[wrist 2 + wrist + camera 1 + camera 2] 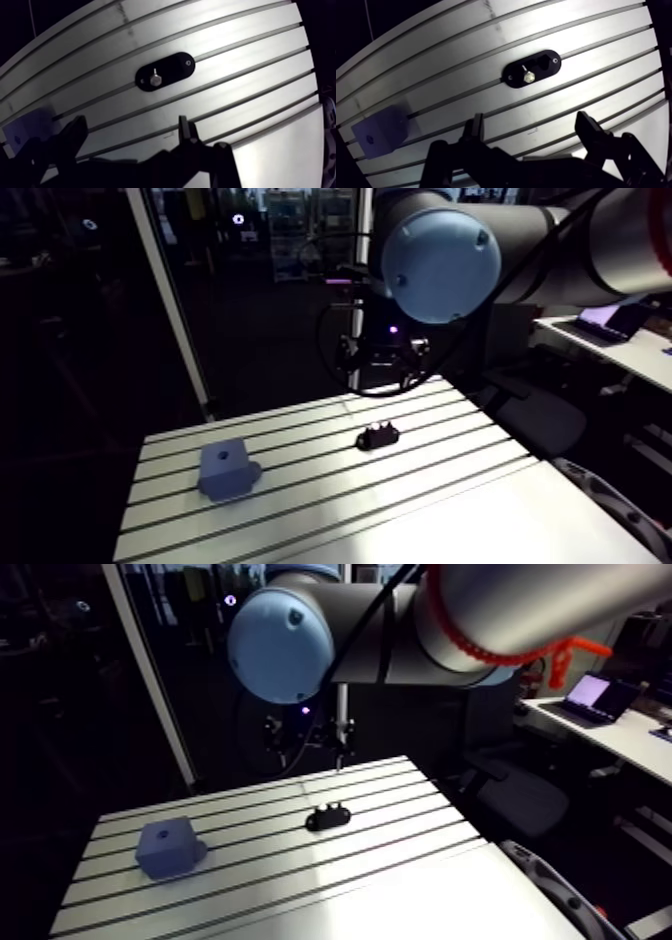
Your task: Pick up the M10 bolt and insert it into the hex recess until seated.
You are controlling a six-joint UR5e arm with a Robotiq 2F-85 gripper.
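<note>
A small silvery M10 bolt (pixel 528 76) stands head-up in a black oval holder (pixel 513 79) on the slotted aluminium table (pixel 450 478). In the arm view the holder (pixel 377 435) lies near the table's middle, towards the back. A blue-grey block (pixel 227 470) with a dark recess in its top sits to the holder's left; the wrist view shows this block (pixel 380 131) off to the side of the gripper. My gripper (pixel 531 125) hangs above the table, open, its fingers (pixel 477 127) spread wide with nothing between them. The bolt is ahead of the fingertips and not touched.
A white upright post (pixel 170 298) rises behind the table's back left corner. A smooth, unslotted plate (pixel 480 528) covers the table's front right part. The arm's big joint cap (pixel 440 263) hangs over the back of the table.
</note>
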